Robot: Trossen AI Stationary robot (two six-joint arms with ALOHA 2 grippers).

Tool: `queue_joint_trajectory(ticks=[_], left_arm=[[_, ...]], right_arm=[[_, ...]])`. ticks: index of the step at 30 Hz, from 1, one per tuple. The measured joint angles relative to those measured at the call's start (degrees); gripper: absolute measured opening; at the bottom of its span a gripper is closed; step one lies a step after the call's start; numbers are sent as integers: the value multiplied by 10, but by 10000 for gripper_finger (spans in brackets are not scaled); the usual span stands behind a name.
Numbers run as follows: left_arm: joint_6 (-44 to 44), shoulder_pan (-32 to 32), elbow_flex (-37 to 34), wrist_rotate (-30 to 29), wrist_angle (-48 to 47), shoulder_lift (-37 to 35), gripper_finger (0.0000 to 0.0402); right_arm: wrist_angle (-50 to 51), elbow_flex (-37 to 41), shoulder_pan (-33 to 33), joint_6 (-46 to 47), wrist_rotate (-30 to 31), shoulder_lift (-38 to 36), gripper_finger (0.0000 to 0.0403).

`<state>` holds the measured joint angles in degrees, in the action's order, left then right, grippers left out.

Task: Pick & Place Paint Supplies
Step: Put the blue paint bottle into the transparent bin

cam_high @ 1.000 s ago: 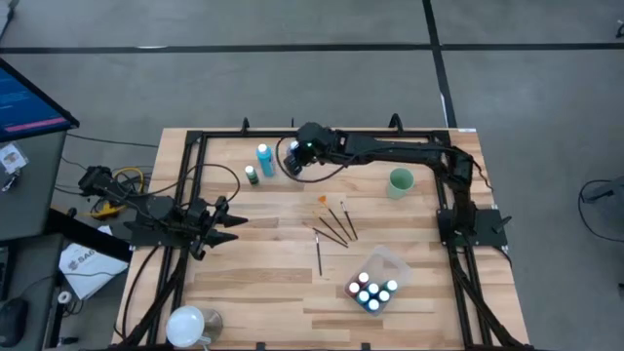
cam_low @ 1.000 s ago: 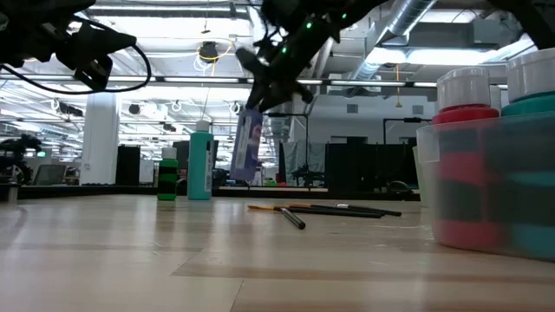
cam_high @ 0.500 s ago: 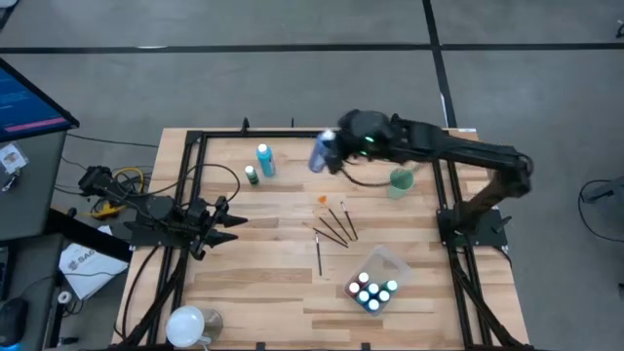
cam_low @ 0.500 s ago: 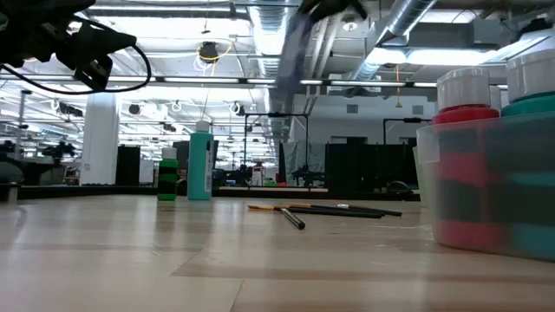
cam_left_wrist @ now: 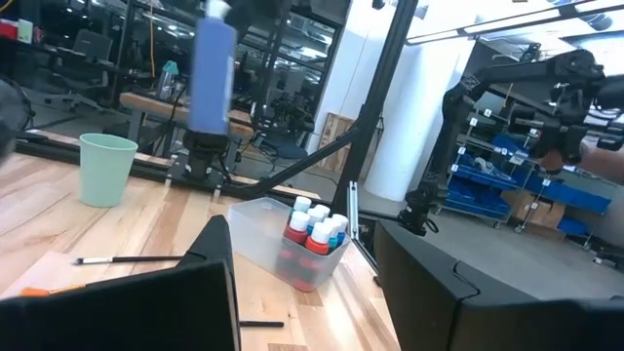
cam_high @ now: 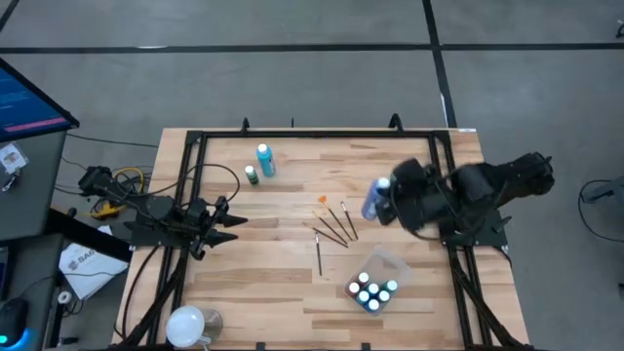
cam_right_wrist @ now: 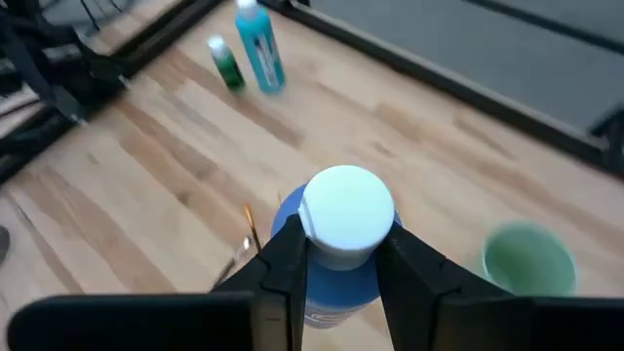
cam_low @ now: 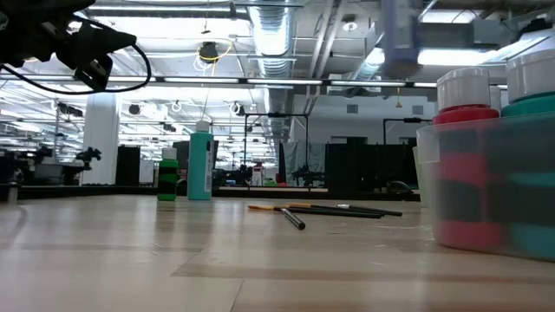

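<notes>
Seen from above, a wooden table (cam_high: 283, 292) inside a black frame is holding scattered paint supplies. At the far left, the left gripper (cam_high: 226, 222) is held up above the table near its edge, its fingers standing apart and holding nothing; this arm is waiting.

Just right of it, toward the back of the table, two bottles are standing upright close together: a small green bottle (cam_high: 251, 175) and a taller teal bottle (cam_high: 264, 160). These two are waiting to be collected.

Toward the middle, several thin dark-handled paintbrushes (cam_high: 336, 226) are lying loose on the wood in a fan, one with an orange tip, and one more lying apart from the others, nearer the front. None of them is put away yet.

Right of the brushes, the right gripper (cam_high: 385, 203) is hanging above the table, its fingers clamped on the neck of a blue bottle with a white cap (cam_right_wrist: 343, 229). The bottle is held in the air, off the wood, between the brushes and the tub.

In front of it and slightly left, a clear plastic tub (cam_high: 375, 278) is sitting near the table's front edge, already holding about seven small bottles with white caps. A pale green cup (cam_right_wrist: 526, 257) is standing on the wood near the right arm.

By this showing the job is past its middle: most bottles are in the tub, one is being carried, two bottles and the brushes are left.
</notes>
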<state>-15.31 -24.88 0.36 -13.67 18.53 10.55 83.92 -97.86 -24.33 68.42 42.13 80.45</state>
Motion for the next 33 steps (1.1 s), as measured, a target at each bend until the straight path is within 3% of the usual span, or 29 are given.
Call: queue_joint_trajectory(ticks=[4, 17, 33], left_arm=[[0, 0, 0, 0, 0, 0, 132], [0, 0, 0, 0, 2, 1, 132], [0, 0, 0, 0, 10, 1, 132]], right_arm=[[62, 0, -69, 118, 4, 14, 86], [62, 85, -227, 327, 8, 16, 86], [60, 157, -321, 383, 5, 4, 86]])
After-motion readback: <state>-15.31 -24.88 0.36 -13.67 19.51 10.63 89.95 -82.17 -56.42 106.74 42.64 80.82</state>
